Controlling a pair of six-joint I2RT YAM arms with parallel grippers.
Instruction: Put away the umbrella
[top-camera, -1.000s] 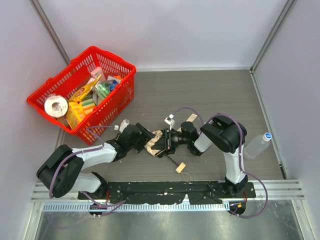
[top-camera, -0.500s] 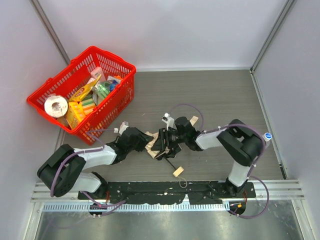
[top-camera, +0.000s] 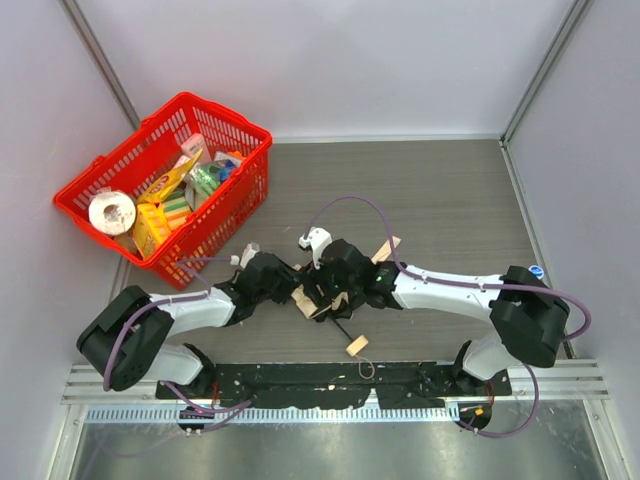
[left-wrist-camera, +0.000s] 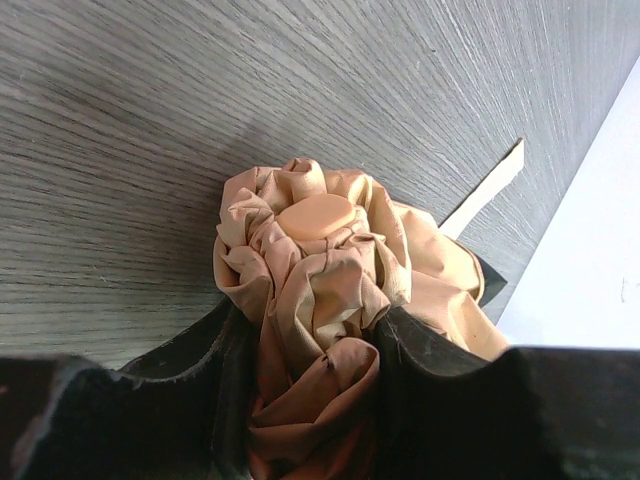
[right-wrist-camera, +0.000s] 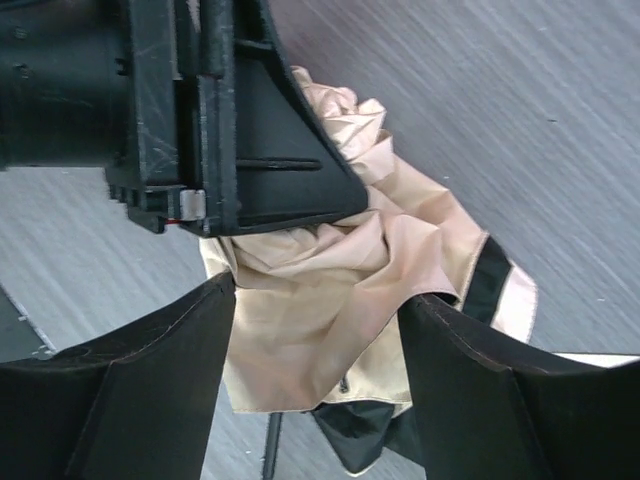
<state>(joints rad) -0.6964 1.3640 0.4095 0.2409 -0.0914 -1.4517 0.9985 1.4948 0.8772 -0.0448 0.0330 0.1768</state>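
The umbrella (top-camera: 310, 298) lies crumpled on the table between the two arms, its beige fabric bunched. Its thin black shaft runs down-right to the small tan handle (top-camera: 357, 346) with a cord loop. My left gripper (top-camera: 292, 287) is shut on a wad of the fabric; in the left wrist view the umbrella (left-wrist-camera: 320, 250) bulges out between the jaws of the left gripper (left-wrist-camera: 318, 375). My right gripper (top-camera: 331, 287) is open and low over the umbrella from the right. In the right wrist view the right gripper (right-wrist-camera: 315, 370) straddles the umbrella (right-wrist-camera: 330, 290), with the left gripper (right-wrist-camera: 230, 130) just beyond.
A red basket (top-camera: 238, 128) with groceries and a paper roll stands at the back left. A clear bottle with a blue cap (top-camera: 536, 271) sits behind the right arm's elbow. A pale strip (top-camera: 386, 250) lies on the table just behind the right arm.
My right gripper has turned and risen a little over the umbrella fabric. The umbrella and its handle shifted slightly. My left gripper has closed on the fabric.
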